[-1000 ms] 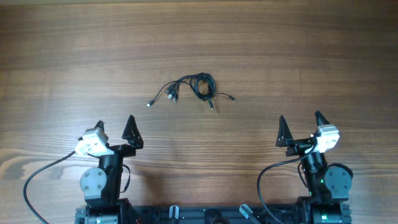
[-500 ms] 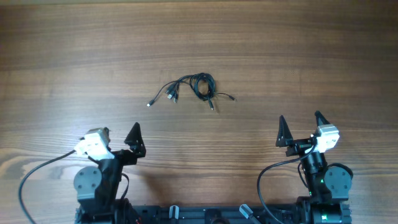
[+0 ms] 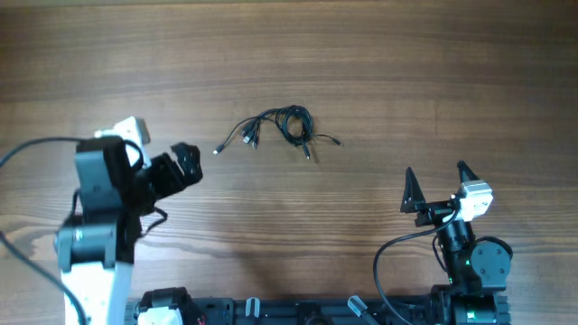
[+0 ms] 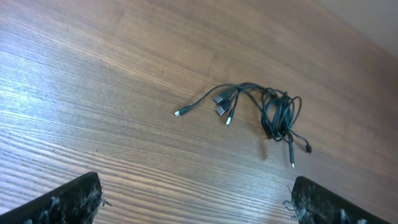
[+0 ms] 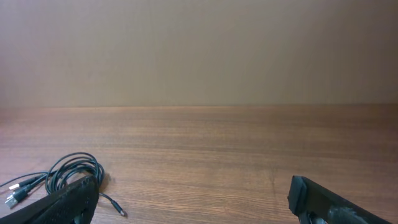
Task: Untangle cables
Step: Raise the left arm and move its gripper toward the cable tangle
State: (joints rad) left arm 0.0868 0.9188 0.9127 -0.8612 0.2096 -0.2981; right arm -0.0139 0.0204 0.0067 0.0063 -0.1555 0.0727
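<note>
A: How does the left arm stand?
B: It rises at the left of the overhead frame. The left gripper [image 3: 185,164] points right toward the cables [image 3: 284,126], jaws spread wide and holding nothing.
A: And the right?
B: It is folded low at lower right. The right gripper [image 3: 435,171] is also wide and empty.
A: The cables?
B: They lie tangled on the desk [image 3: 406,72], upper centre, well apart from both. Their plug ends differ in size, and both wrist views crop the fingers.
</note>
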